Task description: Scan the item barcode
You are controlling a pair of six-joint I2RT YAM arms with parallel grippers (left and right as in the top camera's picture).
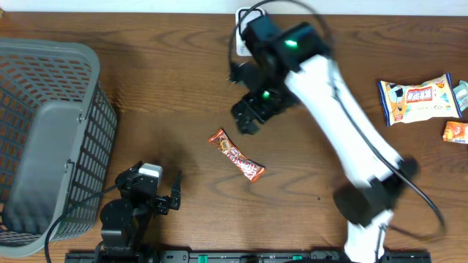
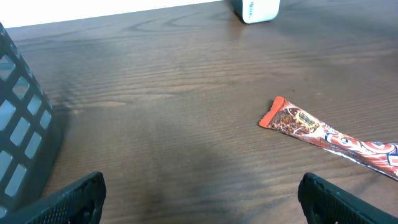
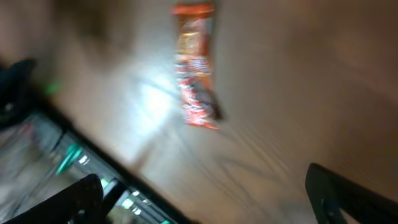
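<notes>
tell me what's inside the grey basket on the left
Inside the grey basket only its mesh walls and plain grey bottom show; no item is visible. Its left edge runs out of the overhead view, so that part cannot be checked.

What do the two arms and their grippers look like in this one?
Right arm: white links, black joints, green lights, black cable. Left arm: black, white block on top. Right gripper and left gripper: black.
</notes>
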